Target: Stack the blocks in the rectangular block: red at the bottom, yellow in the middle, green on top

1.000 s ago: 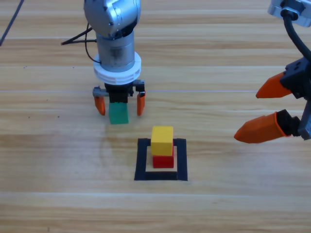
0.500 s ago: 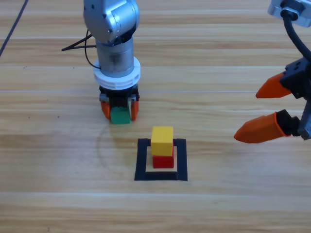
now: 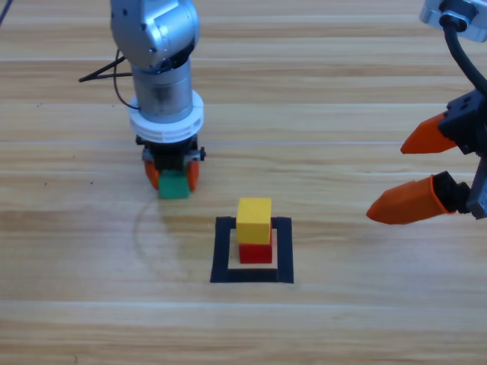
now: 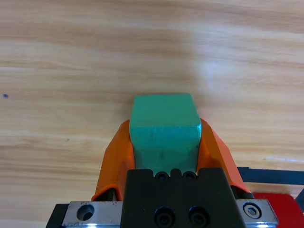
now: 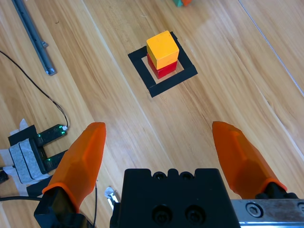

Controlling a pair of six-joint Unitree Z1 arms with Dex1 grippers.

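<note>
Wooden table [image 3: 365, 319]: bears the taped target near centre. Rectangular block [image 3: 222, 251]: black outline, holds 2 stacked cubes, yellow [image 3: 254, 219] resting on red [image 3: 256, 252], both inside the hollow.

Right gripper [image 3: 415, 175]: waits at the right edge, jaws spread wide, nothing between them.

Left gripper [image 3: 173, 173]: far-left of the stack, jaws clamped on green [image 3: 173, 185], 1 orange jaw on each side face.

Step in hand, as judged: carry green to the stack top. Lift clear of the table first, high enough to pass above yellow. Travel right and near until centred over yellow. Lower straight, faces square to the cube below, to avoid nudging the 2 placed cubes. Release only once seated flat.
</note>
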